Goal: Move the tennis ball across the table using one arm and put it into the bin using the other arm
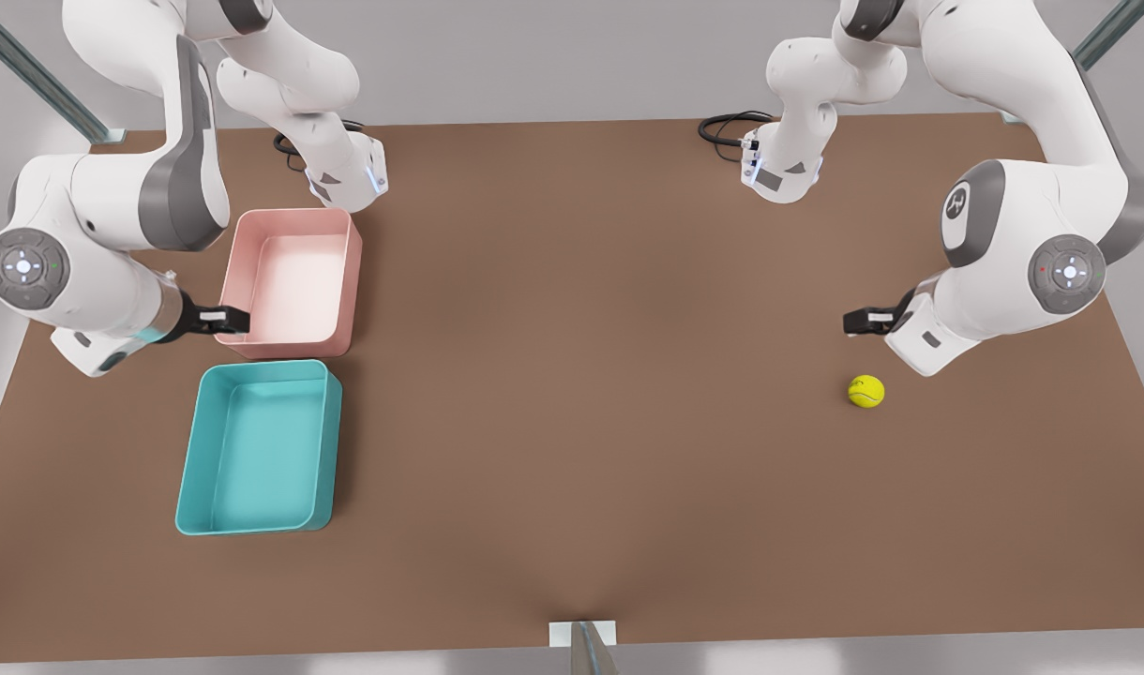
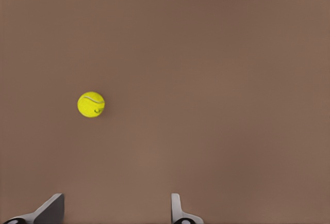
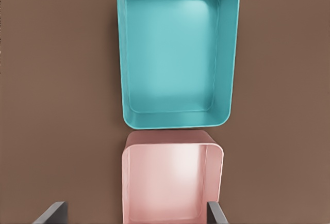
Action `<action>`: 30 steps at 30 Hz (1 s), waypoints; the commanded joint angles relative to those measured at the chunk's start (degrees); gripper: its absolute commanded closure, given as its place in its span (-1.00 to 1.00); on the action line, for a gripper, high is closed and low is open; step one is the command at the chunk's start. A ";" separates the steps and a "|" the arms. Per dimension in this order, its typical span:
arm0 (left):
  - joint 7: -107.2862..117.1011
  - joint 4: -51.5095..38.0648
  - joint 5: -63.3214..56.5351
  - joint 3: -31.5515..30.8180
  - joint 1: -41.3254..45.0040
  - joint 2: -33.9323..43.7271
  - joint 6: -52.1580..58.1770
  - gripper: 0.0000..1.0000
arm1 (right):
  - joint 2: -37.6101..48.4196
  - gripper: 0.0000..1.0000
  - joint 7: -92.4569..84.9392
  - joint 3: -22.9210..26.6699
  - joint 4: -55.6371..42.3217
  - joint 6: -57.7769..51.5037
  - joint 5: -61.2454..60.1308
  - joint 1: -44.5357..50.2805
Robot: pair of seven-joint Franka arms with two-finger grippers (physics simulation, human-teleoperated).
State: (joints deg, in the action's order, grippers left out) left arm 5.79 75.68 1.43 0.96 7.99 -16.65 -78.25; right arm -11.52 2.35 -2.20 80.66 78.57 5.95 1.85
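Right now the tennis ball [image 1: 866,391] sits free on the brown surface [image 1: 572,375], toward the front view's right and well apart from the teal bin [image 1: 258,448] on the far left. My left hand [image 1: 865,322] hovers near the ball, fingers [image 2: 178,209] spread wide and holding nothing. My right hand [image 1: 223,321] waits over the edge of the pink tray [image 1: 295,281], fingers likewise apart and empty.

My worry is the ball rolling: a fingertip clipping it on the way down would send it off, and the surface's right edge is not far away. At the drop, the pink tray lies just beside the bin, so a slightly off release could land in the wrong one.

Between ball and bins the surface lies open, giving plenty of room for the carry.
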 commanded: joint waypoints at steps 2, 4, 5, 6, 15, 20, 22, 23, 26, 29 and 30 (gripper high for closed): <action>0.72 -0.01 0.15 0.01 0.00 -0.14 -1.20 -0.22 | 0.01 -1.00 0.64 0.00 -0.06 1.94 -0.06 -0.09; -16.05 2.98 -0.20 0.09 -1.31 -3.03 -6.99 0.57 | -0.16 -1.00 0.90 0.00 -0.06 1.67 -0.41 -0.09; -35.03 6.14 -0.28 2.20 -3.25 -4.36 -14.02 0.57 | -0.25 -1.00 1.17 0.00 0.11 1.15 -0.68 -0.09; -45.41 8.78 -0.55 2.73 -4.39 -4.62 -17.72 0.57 | -0.25 -1.00 1.17 0.00 0.11 1.06 -0.68 0.00; -128.48 29.43 -0.37 8.36 -9.57 -6.64 -51.82 0.57 | -2.19 -1.00 1.34 1.32 0.64 0.35 -3.58 0.35; -129.44 29.35 -0.37 8.44 -11.33 -10.51 -55.96 0.57 | -3.42 -1.00 1.43 0.97 -2.17 2.29 -3.66 0.35; -139.81 29.79 -0.28 8.44 -11.77 -11.04 -55.34 0.57 | -3.42 -1.00 1.34 0.97 -2.43 2.20 -3.49 0.70; -140.00 29.88 -0.28 8.44 -11.69 -11.30 -52.98 0.57 | -2.89 -1.00 1.26 0.97 -2.52 1.67 -3.14 1.49; -139.03 31.63 -0.28 8.62 -12.65 -11.21 -50.23 0.57 | -2.63 -1.00 1.34 0.88 -2.79 1.67 -3.14 2.72; -132.44 32.86 -0.20 8.53 -12.48 -12.36 -53.58 0.57 | -2.71 -1.00 1.34 0.88 -2.70 1.76 -3.05 2.72; -132.26 32.95 -0.20 8.53 -12.39 -12.71 -54.37 0.57 | -2.80 -1.00 1.34 0.88 -2.70 1.85 -3.05 2.72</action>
State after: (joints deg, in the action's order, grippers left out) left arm -91.50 108.81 1.17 9.49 -4.39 -29.27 -129.74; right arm -14.36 3.36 -1.32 77.99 80.29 2.87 4.58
